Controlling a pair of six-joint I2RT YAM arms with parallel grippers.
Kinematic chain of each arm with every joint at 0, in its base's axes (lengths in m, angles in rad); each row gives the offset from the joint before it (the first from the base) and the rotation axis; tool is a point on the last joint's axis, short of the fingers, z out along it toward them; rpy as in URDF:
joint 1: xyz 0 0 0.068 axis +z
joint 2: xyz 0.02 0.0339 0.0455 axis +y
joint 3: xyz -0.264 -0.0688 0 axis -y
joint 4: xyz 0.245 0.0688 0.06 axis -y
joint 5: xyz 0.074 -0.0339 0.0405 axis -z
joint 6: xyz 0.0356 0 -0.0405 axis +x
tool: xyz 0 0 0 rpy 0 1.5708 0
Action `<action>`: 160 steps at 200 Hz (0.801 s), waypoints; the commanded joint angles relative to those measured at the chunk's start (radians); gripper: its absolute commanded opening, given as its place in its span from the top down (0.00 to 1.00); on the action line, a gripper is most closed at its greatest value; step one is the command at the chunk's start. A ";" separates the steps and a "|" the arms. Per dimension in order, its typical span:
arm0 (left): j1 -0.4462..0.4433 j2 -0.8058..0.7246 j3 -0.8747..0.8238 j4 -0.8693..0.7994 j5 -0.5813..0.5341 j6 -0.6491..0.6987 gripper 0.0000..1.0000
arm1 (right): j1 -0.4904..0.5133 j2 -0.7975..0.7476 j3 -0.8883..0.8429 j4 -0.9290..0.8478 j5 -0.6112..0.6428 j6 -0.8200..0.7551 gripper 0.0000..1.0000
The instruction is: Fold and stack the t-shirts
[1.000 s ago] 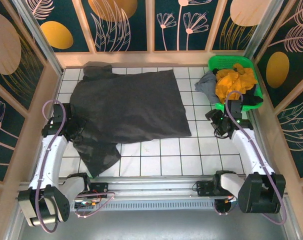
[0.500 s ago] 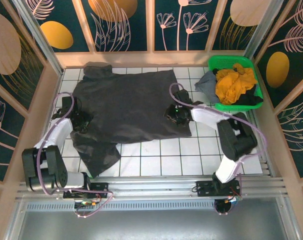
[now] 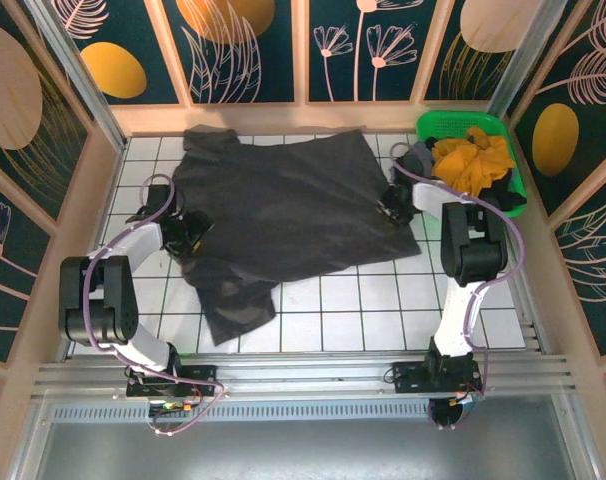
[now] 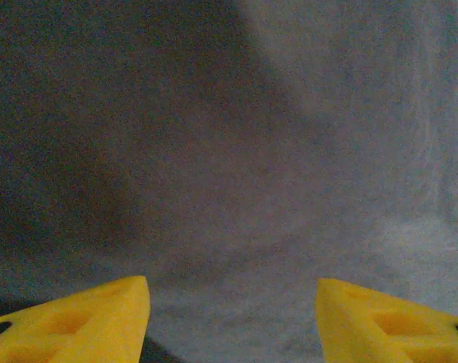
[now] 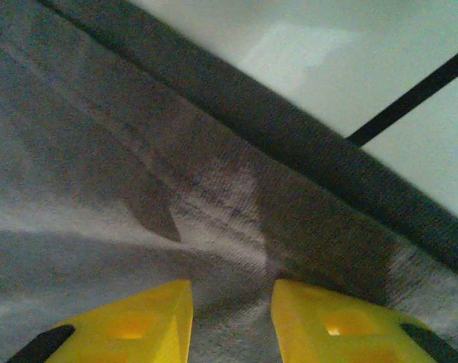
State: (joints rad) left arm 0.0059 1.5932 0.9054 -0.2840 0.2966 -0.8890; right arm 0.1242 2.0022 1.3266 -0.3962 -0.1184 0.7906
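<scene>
left gripper (image 4: pixel 233 291) gapes open over the charcoal t-shirt (image 3: pixel 283 210); right gripper (image 5: pixel 230 291) is narrow at its right hem, and i can't tell if it's pinching. the shirt lies unfolded mid-table (image 3: pixel 383 300); 0 stacked, other t-shirts (image 3: pixel 468 160) sit in the green basket (image 3: pixel 433 122) at the far right corner.

The charcoal t-shirt (image 3: pixel 283 215) lies spread, left gripper (image 3: pixel 195 235) at one side, right gripper (image 3: pixel 391 205) opposite. A mustard t-shirt (image 3: pixel 468 160) sits in the green basket (image 3: pixel 453 120).

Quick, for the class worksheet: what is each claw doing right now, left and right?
Left claw: open, fingertips wide apart over the charcoal t-shirt.
Right claw: partly open, over the charcoal t-shirt near its edge.
</scene>
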 commanded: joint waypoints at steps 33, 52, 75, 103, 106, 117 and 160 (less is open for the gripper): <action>-0.030 -0.079 0.025 -0.123 -0.084 0.047 0.39 | 0.005 -0.069 0.060 -0.045 -0.101 -0.111 0.55; -0.070 -0.227 -0.053 -0.246 -0.146 0.033 0.41 | 0.038 -0.129 0.067 -0.060 -0.105 -0.140 0.52; -0.173 -0.421 -0.213 -0.386 -0.174 -0.031 0.45 | 0.093 -0.226 0.029 -0.067 -0.102 -0.160 0.48; -0.353 -0.640 -0.391 -0.531 -0.155 -0.201 0.47 | 0.167 -0.346 -0.060 -0.073 -0.099 -0.177 0.45; -0.371 -0.666 -0.404 -0.541 -0.151 -0.225 0.47 | 0.173 -0.360 -0.073 -0.072 -0.100 -0.177 0.45; -0.421 -0.731 -0.439 -0.574 -0.139 -0.283 0.47 | 0.192 -0.405 -0.123 -0.064 -0.103 -0.166 0.44; -0.575 -0.652 -0.452 -0.521 -0.114 -0.329 0.42 | 0.223 -0.486 -0.247 -0.045 -0.122 -0.131 0.44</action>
State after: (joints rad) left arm -0.4973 0.8654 0.4458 -0.8112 0.1749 -1.1465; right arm 0.3393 1.5341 1.1320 -0.4267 -0.2302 0.6426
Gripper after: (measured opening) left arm 0.570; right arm 0.559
